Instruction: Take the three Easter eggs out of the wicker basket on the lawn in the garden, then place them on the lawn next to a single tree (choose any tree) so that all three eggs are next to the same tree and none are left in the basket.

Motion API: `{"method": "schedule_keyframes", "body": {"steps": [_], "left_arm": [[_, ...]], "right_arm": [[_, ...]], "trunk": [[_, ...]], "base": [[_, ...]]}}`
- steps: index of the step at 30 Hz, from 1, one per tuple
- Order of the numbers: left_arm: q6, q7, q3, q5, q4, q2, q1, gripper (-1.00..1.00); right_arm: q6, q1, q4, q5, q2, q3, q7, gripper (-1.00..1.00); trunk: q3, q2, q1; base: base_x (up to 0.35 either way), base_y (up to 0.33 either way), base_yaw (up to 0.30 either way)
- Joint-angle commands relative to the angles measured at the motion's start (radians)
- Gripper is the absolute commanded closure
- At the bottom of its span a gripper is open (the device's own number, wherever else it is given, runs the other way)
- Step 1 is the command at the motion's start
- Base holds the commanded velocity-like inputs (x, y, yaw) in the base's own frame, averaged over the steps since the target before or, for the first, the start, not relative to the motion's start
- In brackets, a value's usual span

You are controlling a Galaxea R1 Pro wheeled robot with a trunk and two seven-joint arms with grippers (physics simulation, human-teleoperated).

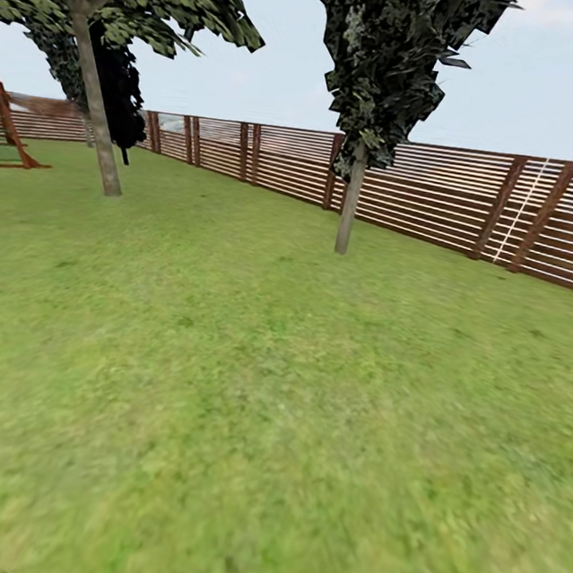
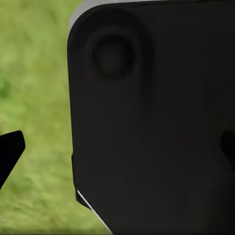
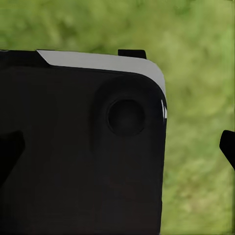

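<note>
Wide green lawn (image 1: 246,390), leaning grey-brown tree (image 1: 97,112) and thin-trunked conifer (image 1: 350,200) rooted in it

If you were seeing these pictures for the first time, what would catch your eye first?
The wide green lawn fills most of the head view, bordered by a brown slatted fence at the back. Two trees stand out: a leaning grey-brown trunk at the left and a thin-trunked dark conifer near the middle, just before the fence. In both wrist views, a large black body panel blocks much of the blurred grass.
</note>
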Motion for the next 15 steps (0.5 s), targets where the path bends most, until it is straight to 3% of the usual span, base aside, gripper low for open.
{"method": "schedule_keyframes", "body": {"steps": [1, 15], "left_arm": [[-0.002, -0.001, 0.001, 0.001, -0.001, 0.000, 0.000, -1.00], [-0.003, -0.001, 0.001, 0.001, -0.001, 0.000, 0.000, -1.00]], "right_arm": [[-0.003, 0.000, 0.001, 0.001, -0.001, 0.001, 0.000, -1.00], [-0.003, 0.000, 0.001, 0.001, 0.000, 0.001, 0.000, -1.00]], "trunk": [[-0.002, 0.000, 0.000], [-0.020, 0.000, 0.000]], "base": [[0.000, 0.000, 0.198], [0.000, 0.000, 0.198]]}}
